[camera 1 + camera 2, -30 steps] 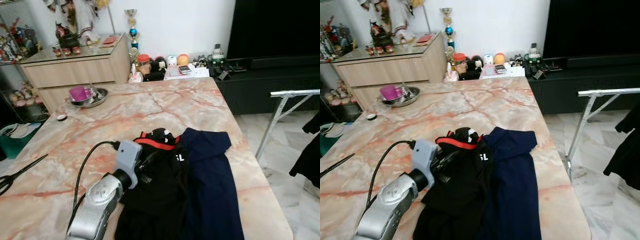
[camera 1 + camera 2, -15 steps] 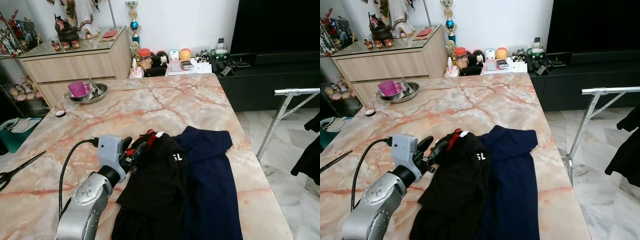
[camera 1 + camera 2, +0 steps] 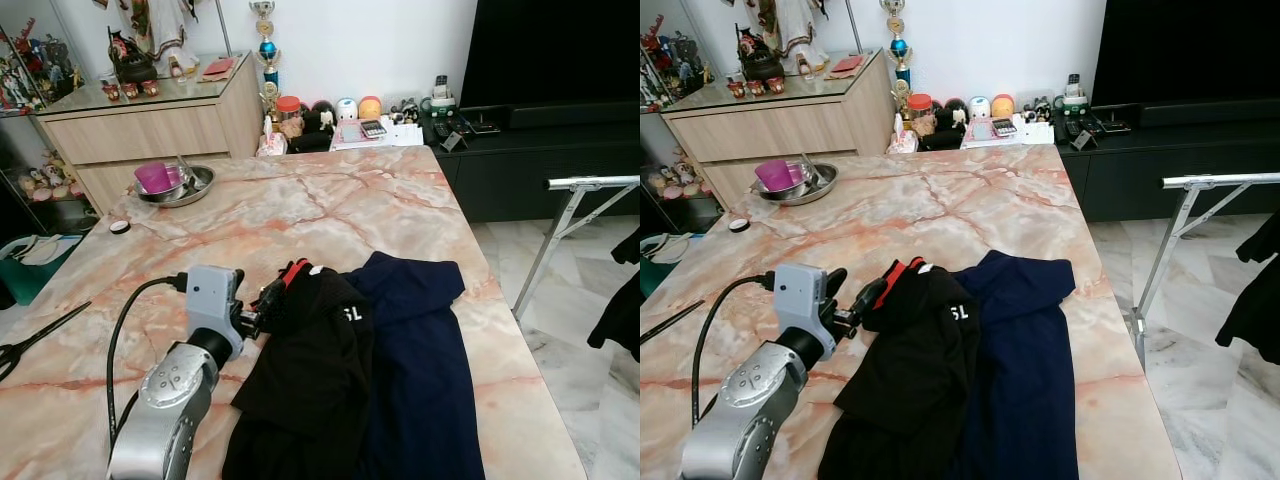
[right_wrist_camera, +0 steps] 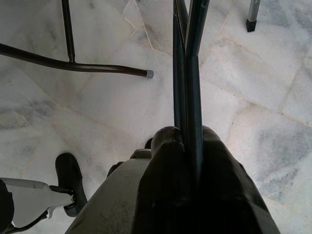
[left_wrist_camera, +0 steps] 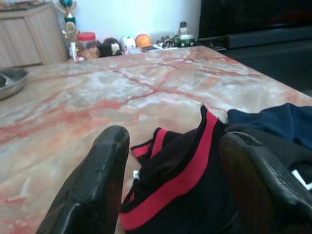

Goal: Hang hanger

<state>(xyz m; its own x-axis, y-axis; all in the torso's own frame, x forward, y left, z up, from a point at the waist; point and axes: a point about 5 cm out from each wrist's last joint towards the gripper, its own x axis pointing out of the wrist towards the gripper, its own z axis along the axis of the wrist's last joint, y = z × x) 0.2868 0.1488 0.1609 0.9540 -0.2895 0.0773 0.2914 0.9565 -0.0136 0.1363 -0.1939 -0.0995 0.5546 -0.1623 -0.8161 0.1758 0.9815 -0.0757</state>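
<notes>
left gripper (image 3: 268, 303) has pulled back toward table edge, leaving collar of black shirt (image 3: 315, 370) | fingers spread, collar between, not pinched | right gripper (image 4: 187, 146) clamped on dark hanger (image 4: 187, 73) above floor | hanger not in shirt, drying rack (image 3: 575, 210) still ahead

The right gripper (image 4: 187, 146) points down at a pale marble tile floor (image 4: 97, 105), its two black fingers (image 4: 165, 161) pressed together on the thin dark bars of a hanger (image 4: 187, 63), which run straight away from the fingertips. A dark metal rod with a pale tip (image 4: 73, 66) crosses above the floor. The robot's foot (image 4: 29, 200) shows near one corner.
</notes>
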